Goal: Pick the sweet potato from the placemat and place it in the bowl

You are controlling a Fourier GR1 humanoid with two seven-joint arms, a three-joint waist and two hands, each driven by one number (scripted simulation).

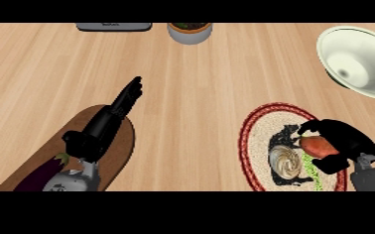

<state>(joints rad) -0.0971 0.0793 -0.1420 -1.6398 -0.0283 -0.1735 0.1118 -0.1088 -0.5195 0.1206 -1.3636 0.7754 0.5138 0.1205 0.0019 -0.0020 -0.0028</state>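
Sweet potato (316, 146) is sitting in right hand (344, 141), fingers curling round it, over the placemat (253, 129) w/ its printed pattern. Prob. firm, fairly heavy, tapered & smooth-skinned, so gripping mid-body is safest. Bowl (350, 59) at far right is showing nothing inside. Left hand (121, 104) is resting w/ fingers straight, beside an eggplant (40, 174).

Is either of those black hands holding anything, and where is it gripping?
The right hand curls around the sweet potato, gripping its right side above the placemat. The left hand holds nothing.
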